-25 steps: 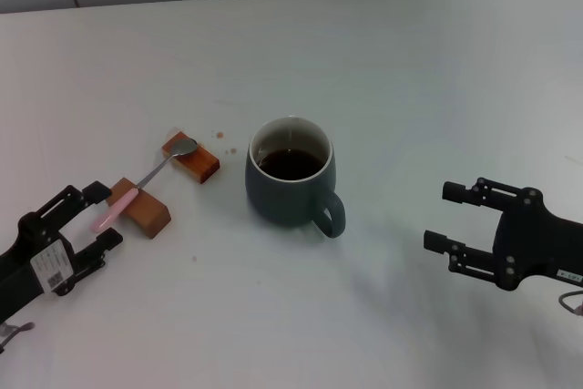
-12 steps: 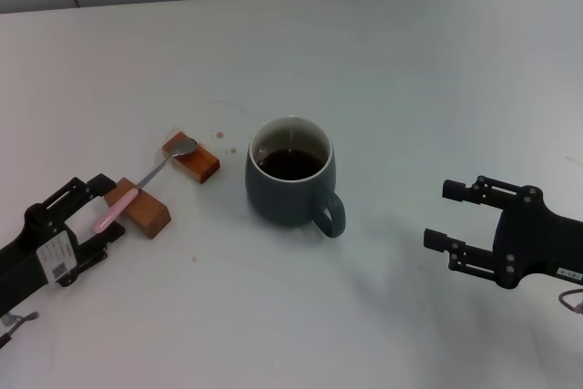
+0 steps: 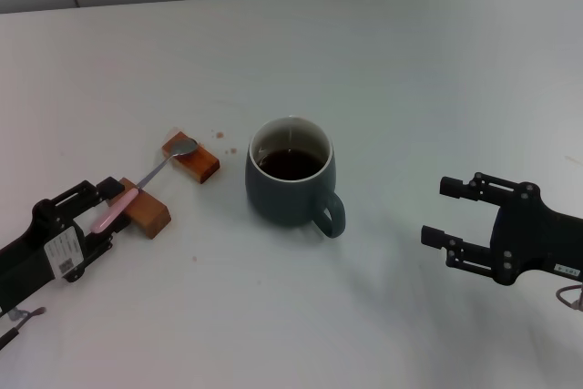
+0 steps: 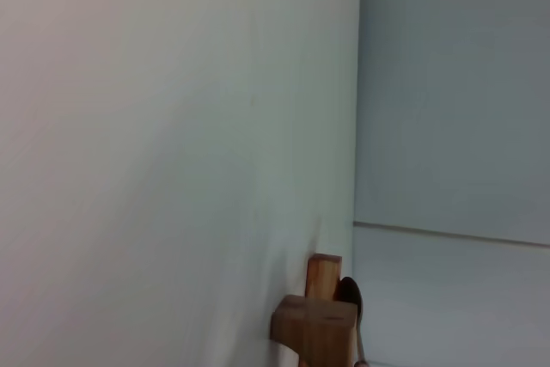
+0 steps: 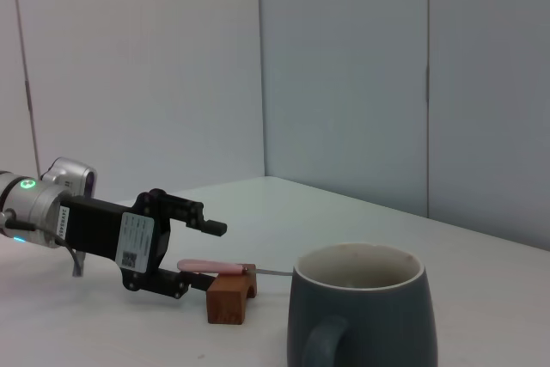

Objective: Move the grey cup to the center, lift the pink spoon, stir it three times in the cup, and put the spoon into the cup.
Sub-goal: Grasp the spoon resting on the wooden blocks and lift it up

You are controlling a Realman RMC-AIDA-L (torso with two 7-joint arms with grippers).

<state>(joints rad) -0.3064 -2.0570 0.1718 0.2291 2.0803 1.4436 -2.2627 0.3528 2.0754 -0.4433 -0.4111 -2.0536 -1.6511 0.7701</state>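
The grey cup stands upright on the white table, dark liquid inside, its loop handle turned toward the robot and slightly to its right.

To the cup's left, the left gripper reaches in low, its arm lying almost flat over the table and aimed toward the cup. Its fingers are spread and straddle the pink end of the pink spoon without closing on it. The spoon lies across two wooden blocks: its pink handle rests on the near wooden block and its silver bowl on the far wooden block. Its long axis runs diagonally, bowl pointing away from the robot and toward the cup, handle pointing back at the left gripper.

On the cup's other side, well apart from it, the right gripper hovers with its fingers spread and nothing between them, pointing toward the cup.

The right wrist view sees the cup from the side, with the left gripper beyond it, one finger above the pink handle and one below. The left wrist view shows only the two blocks in line and the spoon's bowl.
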